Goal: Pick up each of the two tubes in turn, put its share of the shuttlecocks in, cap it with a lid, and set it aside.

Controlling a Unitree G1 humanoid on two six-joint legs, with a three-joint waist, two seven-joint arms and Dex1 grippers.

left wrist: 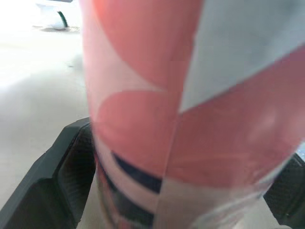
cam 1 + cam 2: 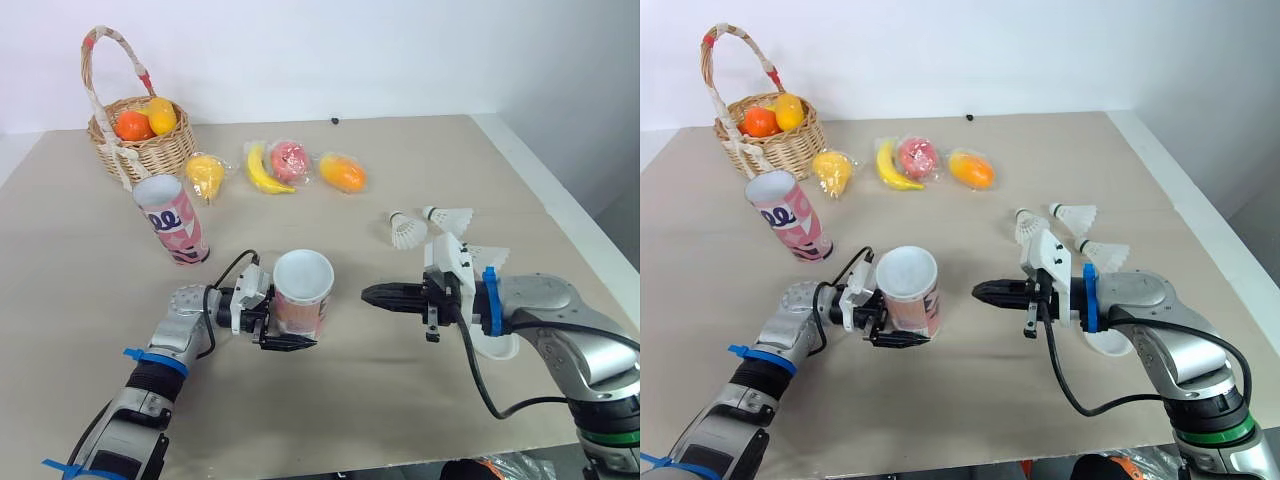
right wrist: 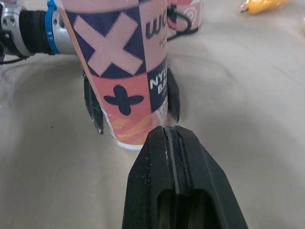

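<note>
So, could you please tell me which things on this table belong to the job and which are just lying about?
Job: nearer tube, farther tube, shuttlecocks, white round piece (perhaps a lid).
Lying about: basket holding fruit, wrapped banana, other wrapped fruit beside it.

Wicker basket [image 2: 150, 152] near wrapped banana [image 2: 264, 170]

The centre tube [image 3: 119, 57] wears coral, pink and navy blocks with crosses; the upper-left tube [image 2: 175, 225] is pink and white; shuttlecocks [image 2: 407, 231] white; table [image 2: 400, 390] beige.
</note>
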